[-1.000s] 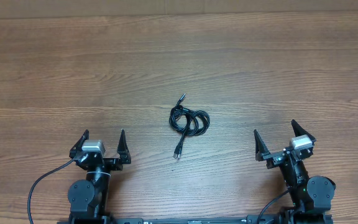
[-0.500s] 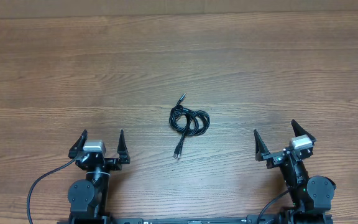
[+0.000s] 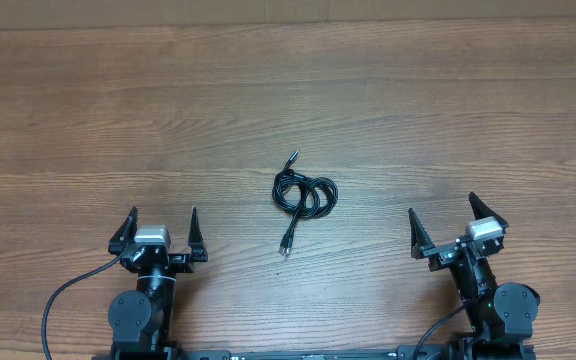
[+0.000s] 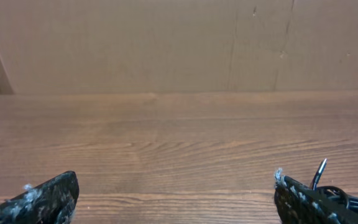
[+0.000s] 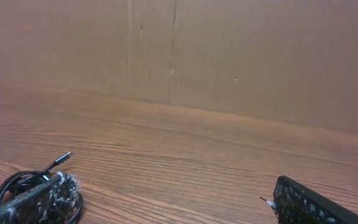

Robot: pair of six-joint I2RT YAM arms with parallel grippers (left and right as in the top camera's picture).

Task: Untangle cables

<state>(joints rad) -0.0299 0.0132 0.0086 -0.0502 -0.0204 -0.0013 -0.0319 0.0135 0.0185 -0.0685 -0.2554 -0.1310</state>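
Counter [image 3: 118, 100]: brown wood grain, with a plain cardboard wall [image 4: 166, 43] along the far edge.
Cables [image 3: 303, 195]: thin black cords wound into one small loose coil, lying flat near the middle of the counter, between the two arms and farther out than both.
Plug ends: one points far and a little left of the coil [image 3: 292, 158]; the other trails toward the near side [image 3: 286, 246]. Both rest on the wood.
Left end effector [image 3: 163, 215]: fingers spread wide with nothing between them, at the near left, well apart from the coil.
Right end effector [image 3: 442, 206]: fingers spread wide and empty, at the near right, well apart from the coil.
Left wrist view: the far plug [image 4: 319, 171] pokes up just behind the right finger [image 4: 309, 202]; the coil is mostly hidden.
Right wrist view: the coil [image 5: 11, 186] sits low left, partly behind the left finger [image 5: 33, 205].
Arm lead [image 3: 63, 295]: a thicker black cable curves off the left gripper.
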